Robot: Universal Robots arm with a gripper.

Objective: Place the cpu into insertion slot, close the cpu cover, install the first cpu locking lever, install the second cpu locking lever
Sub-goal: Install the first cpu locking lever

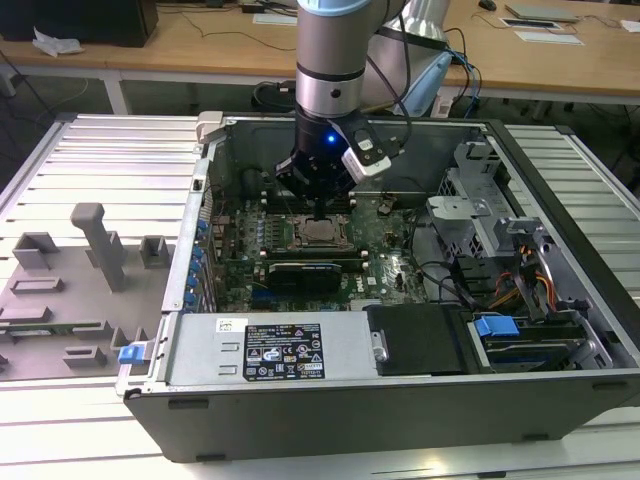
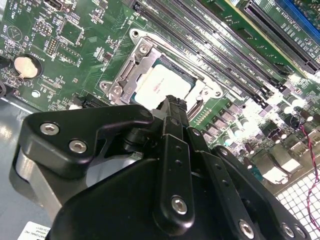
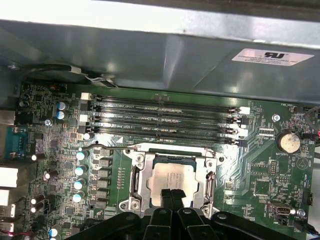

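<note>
The cpu (image 3: 175, 177) (image 2: 157, 85) (image 1: 320, 234), a silvery square chip, lies in the insertion slot (image 3: 150, 162) on the green motherboard. The cpu cover (image 3: 137, 182) (image 2: 127, 75), a silver frame plate, lies flat around the chip, and the chip shows through its cut-out. A thin metal lever (image 3: 150, 148) runs along the socket's edge next to the memory slots. My gripper (image 3: 172, 196) (image 2: 172, 102) (image 1: 318, 208) hangs just over one edge of the chip. Its two black fingertips are pressed together and nothing shows between them.
The open computer case has tall metal walls (image 1: 350, 122) around the board. Long black memory slots (image 3: 165, 120) run beside the socket, and a black expansion card (image 1: 305, 270) lies on its other side. Drive bays and cables (image 1: 510, 300) fill the exterior view's right. Grey fixtures (image 1: 100, 245) stand on the table outside.
</note>
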